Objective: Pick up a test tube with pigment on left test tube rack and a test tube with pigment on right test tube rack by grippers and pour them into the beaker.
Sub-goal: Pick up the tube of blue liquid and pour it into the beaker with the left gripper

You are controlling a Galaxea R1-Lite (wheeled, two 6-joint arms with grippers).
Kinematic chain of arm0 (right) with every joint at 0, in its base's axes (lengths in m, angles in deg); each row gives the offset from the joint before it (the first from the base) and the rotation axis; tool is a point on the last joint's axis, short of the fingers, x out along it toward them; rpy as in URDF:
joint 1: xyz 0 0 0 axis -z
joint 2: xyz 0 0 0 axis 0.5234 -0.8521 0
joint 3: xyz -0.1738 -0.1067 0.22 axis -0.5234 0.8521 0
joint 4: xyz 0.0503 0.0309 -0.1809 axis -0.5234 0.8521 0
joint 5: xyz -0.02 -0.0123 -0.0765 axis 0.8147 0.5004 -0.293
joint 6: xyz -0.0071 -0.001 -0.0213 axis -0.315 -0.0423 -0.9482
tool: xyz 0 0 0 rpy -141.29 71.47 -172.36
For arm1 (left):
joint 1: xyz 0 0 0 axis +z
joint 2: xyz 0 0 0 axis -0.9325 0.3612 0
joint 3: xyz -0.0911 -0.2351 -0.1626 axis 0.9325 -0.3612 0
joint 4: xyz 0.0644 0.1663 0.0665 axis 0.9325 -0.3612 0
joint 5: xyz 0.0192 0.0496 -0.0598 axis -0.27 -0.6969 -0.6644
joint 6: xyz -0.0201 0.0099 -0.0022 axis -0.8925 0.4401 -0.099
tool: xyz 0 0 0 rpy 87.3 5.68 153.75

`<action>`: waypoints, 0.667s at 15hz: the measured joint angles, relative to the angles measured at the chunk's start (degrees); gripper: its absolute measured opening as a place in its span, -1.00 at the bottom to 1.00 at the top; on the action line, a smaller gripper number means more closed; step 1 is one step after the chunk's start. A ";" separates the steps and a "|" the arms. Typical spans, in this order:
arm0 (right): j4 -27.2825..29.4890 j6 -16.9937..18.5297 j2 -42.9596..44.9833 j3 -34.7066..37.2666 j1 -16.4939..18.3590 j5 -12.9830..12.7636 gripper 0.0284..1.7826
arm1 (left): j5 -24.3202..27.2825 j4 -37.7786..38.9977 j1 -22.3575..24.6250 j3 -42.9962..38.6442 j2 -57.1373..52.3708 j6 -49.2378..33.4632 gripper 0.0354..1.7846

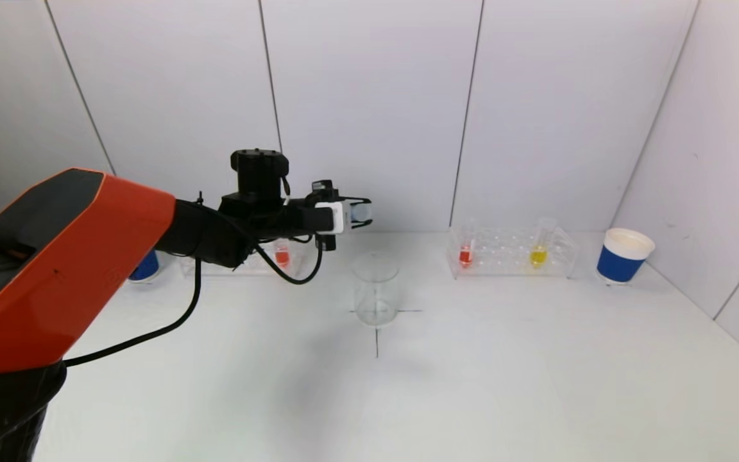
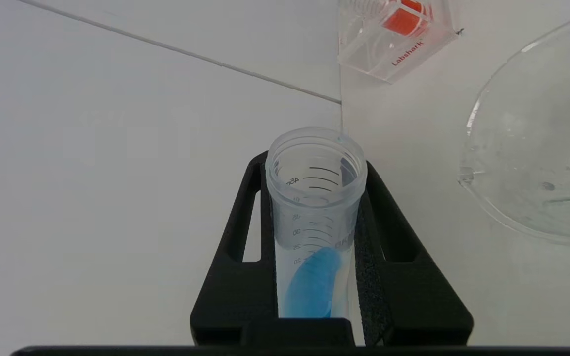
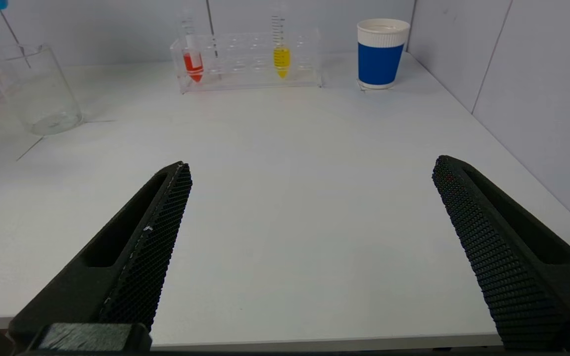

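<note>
Nearest me, my right gripper (image 3: 309, 247) hangs well above the bare front of the white surface (image 1: 472, 385), jaws spread wide with nothing between them; it is out of sight from the head camera. I judge its half of the job is not yet begun.

Farther out, at about ten o'clock from the beaker (image 1: 376, 290), my left gripper (image 1: 360, 215) is raised above the surface with its jaws clamped on a tube of blue pigment (image 2: 314, 222). The tube lies tipped toward horizontal, its open mouth leading and the blue pooled low in the barrel. The beaker stands on the cross mark at the middle of the surface and looks empty, so no pour has landed yet, as far as I can tell.

Beyond, the left rack (image 1: 247, 260) at eleven o'clock holds a red tube (image 1: 282, 255). The right rack (image 1: 510, 251) at one o'clock holds a second red tube (image 1: 466, 253) and a yellow tube (image 1: 539, 253), both upright. A blue paper cup (image 1: 623, 255) stands just past that rack.
</note>
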 joint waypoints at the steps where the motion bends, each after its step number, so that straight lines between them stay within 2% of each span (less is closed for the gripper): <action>1: 0.00 0.00 0.00 0.00 -0.02 0.02 0.99 | -0.07 -2.21 0.05 0.15 -0.50 1.91 -0.52; 4: 0.00 -0.02 0.00 0.00 -0.02 0.00 0.99 | -0.24 -4.24 0.63 0.61 -0.90 8.03 -0.52; 10: 0.00 0.00 0.00 0.00 0.00 0.00 0.99 | -1.88 -5.21 0.52 0.80 -0.77 13.08 -0.52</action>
